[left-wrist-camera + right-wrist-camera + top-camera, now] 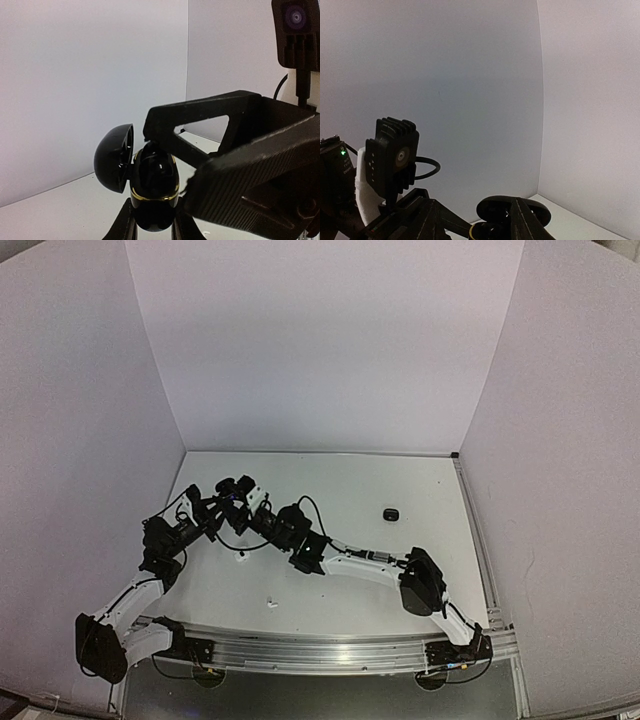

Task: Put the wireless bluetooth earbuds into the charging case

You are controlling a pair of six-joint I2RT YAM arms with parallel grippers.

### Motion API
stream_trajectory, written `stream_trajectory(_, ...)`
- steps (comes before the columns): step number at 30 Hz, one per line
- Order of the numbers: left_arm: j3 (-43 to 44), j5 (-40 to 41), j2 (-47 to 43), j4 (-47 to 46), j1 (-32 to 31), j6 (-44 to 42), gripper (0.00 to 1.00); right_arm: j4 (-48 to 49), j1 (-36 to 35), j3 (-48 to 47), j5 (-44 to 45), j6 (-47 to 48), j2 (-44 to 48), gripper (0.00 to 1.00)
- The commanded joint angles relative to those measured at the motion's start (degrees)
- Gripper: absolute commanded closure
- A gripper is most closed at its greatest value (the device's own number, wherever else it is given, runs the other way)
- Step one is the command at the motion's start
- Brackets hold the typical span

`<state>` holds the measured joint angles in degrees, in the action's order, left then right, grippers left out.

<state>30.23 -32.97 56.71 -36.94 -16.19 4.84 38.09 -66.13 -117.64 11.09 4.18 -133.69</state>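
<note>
Left pincer holds the open case; right pincer at its mouth: insertion in hand, none shown complete.
Table carries a second case, black, well apart to the right. Left pincer is clamped on the base of the black case, which stands upright with its lid open. Right pincer tip rests at the case mouth; whether its jaws stand apart or together cannot be told, nor whether an earbud sits in the glossy well. Two white specks on the table near the arms are probably earbuds not yet loaded. No black earbuds can be made out.
</note>
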Motion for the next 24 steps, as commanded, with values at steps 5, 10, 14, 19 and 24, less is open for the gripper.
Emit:
stream_trajectory(5,2.14,-1.19,-0.06,0.50,-0.17,1.10,1.00,0.59,0.30,-1.55,-1.13,1.34,5.95,0.52)
stream_trajectory(10,2.01,-2.01,-0.18,1.13,-0.18,0.65,1.00,0.57,0.28,-0.34,-0.47,2.31,8.16,0.46)
stream_trajectory(14,1.12,-7.14,0.08,1.28,-0.18,-3.27,1.00,-4.69,1.02,0.23,3.98,-0.69,11.85,0.44)
stream_trajectory(19,0.32,-15.53,0.27,3.08,-0.16,-11.00,1.00,-35.08,4.21,-8.15,9.75,-14.24,12.26,0.44)
stream_trajectory(24,0.16,-24.00,0.56,6.43,-0.20,-19.28,1.00,-52.55,6.53,-9.39,4.95,-25.22,11.78,0.44)
